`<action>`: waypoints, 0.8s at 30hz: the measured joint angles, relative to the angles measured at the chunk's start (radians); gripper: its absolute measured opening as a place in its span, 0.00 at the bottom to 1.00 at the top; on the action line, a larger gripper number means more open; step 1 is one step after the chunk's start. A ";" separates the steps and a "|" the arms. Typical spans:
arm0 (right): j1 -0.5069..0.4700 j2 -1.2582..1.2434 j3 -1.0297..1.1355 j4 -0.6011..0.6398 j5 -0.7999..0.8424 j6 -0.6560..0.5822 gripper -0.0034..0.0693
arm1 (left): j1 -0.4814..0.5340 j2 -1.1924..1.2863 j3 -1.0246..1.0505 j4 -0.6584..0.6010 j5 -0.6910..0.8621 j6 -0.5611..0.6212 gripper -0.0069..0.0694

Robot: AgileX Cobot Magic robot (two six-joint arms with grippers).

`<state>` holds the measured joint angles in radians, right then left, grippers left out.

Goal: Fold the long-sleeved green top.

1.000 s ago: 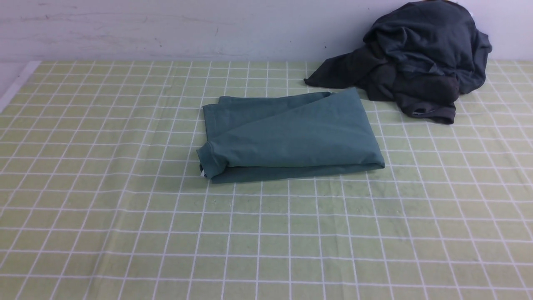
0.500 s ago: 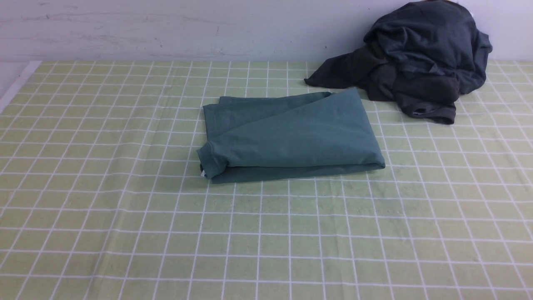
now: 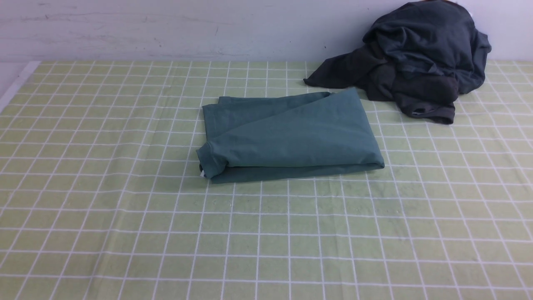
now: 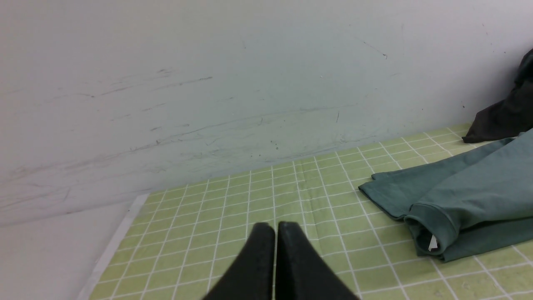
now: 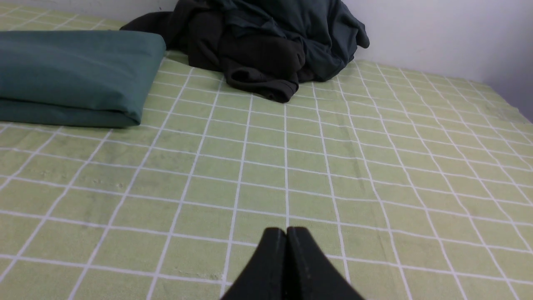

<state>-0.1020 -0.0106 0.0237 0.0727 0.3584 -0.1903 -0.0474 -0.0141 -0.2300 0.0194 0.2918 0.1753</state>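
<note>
Left jaws: pressed together, their dark fingertips seen in the left wrist view over the worktop, with nothing between them. The lower part of the fingers is cut off by the picture edge. The left arm is out of the front view; its wrist camera looks out at a shallow angle, taking in much of the pale, streaked wall. The clearance between these jaws and the worktop cannot be told.

Green long-sleeved top: lies on the worktop beyond both pairs of jaws, touched by neither. It is gathered into a flattened, layered bundle, with a broad panel slanting across the layers beneath. Its left end is turned over near a small white label, which is partly covered. The sleeves cannot be told apart from the other layers. Each wrist view cuts off part of the garment.

Right jaws: pressed together and holding nothing, seen in the right wrist view, the lower part of the fingers cut off. The right arm is also out of the front view; its wrist camera is tipped further down, so the worktop fills most of its picture.

Dark clothing heap: beyond both pairs of jaws, crumpled against the wall, its separate pieces hard to make out.
</note>
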 joint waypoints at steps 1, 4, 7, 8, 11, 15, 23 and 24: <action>0.000 0.000 0.000 0.000 0.000 0.000 0.03 | 0.000 0.000 0.000 0.000 0.000 0.000 0.09; 0.000 0.000 0.000 0.000 0.000 0.000 0.03 | 0.000 0.000 0.000 0.000 0.000 0.000 0.09; 0.000 0.000 0.000 0.000 0.000 0.000 0.03 | -0.001 0.000 0.000 0.000 0.001 0.000 0.09; 0.000 0.000 0.000 0.000 0.000 0.000 0.03 | -0.004 0.000 0.000 0.000 0.001 0.000 0.09; 0.000 0.000 0.000 0.000 0.000 0.000 0.03 | -0.005 0.000 0.000 0.000 0.001 0.000 0.09; 0.000 0.000 0.000 0.000 0.000 0.001 0.03 | -0.005 0.000 0.000 0.002 0.004 0.000 0.09; 0.000 0.000 0.000 0.000 0.000 0.001 0.03 | -0.005 0.000 0.076 0.014 0.191 -0.045 0.09; 0.000 0.000 0.000 0.000 0.000 0.001 0.03 | -0.005 0.000 0.123 0.010 0.192 -0.071 0.09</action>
<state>-0.1020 -0.0106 0.0237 0.0727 0.3584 -0.1895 -0.0527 -0.0141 -0.1069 0.0292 0.4841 0.1038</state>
